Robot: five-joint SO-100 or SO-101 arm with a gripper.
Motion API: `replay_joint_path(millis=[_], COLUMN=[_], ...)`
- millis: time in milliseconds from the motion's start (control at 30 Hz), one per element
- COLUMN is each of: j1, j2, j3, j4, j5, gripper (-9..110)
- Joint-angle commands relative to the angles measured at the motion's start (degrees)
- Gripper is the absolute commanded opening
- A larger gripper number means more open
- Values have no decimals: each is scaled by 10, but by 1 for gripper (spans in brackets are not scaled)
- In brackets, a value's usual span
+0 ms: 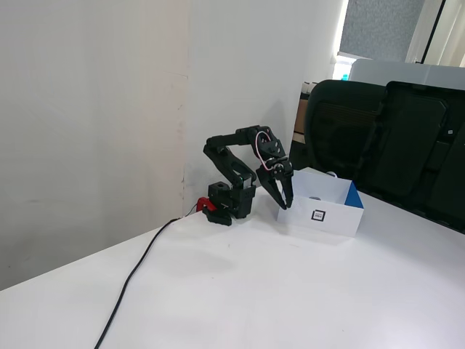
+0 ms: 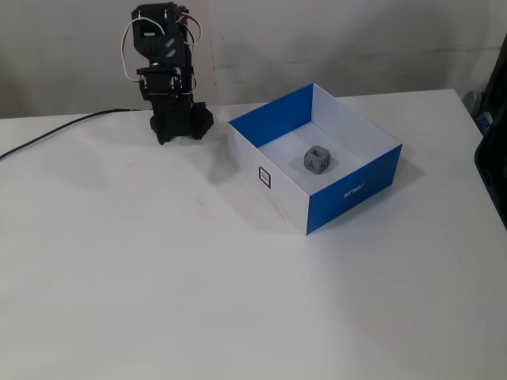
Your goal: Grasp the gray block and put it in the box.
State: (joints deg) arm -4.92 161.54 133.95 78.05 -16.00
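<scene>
The gray block point(image 2: 317, 160) lies on the floor of the box point(image 2: 289, 195), near the middle, clear of all four walls and touching none of them. A light mark shows on its upper face. In the side-on fixed view the block's top shows just above the front wall of the box point(image 1: 330, 219).

The box sits on the white table point(image 2: 198, 301), its inner walls partly blue, partly white and its outer front white with a small black square mark point(image 2: 265, 178); one outer side is blue with small white lettering.

The arm point(image 1: 236, 145) is folded low over its base, which stands on the table beside the box on the side away from the blue outer wall. The hand point(image 1: 283, 202) points down toward the table just outside the box, near the corner closest to the base, and carries nothing. Its two fingers look slightly spread in the side-on fixed view. In the fixed view from above, the hand point(image 2: 165, 131) hangs in front of the base, well apart from the block.

A black cable point(image 2: 47, 136) runs from the base across the table, away from the box. A black office chair point(image 1: 378, 145) stands behind the box.
</scene>
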Motion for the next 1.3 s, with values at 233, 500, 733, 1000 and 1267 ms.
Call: replay_joint_path(millis=[233,500,733,1000,1267], j1=[-7,-4,-18,-21,-21], j2=[41,50,65,66,105], j3=[85,139,203,256,323], j4=[-127,-178,-239,-279,-282], j5=[-5,-11,-25,-28,-33], gripper=[0,0,0,0,0])
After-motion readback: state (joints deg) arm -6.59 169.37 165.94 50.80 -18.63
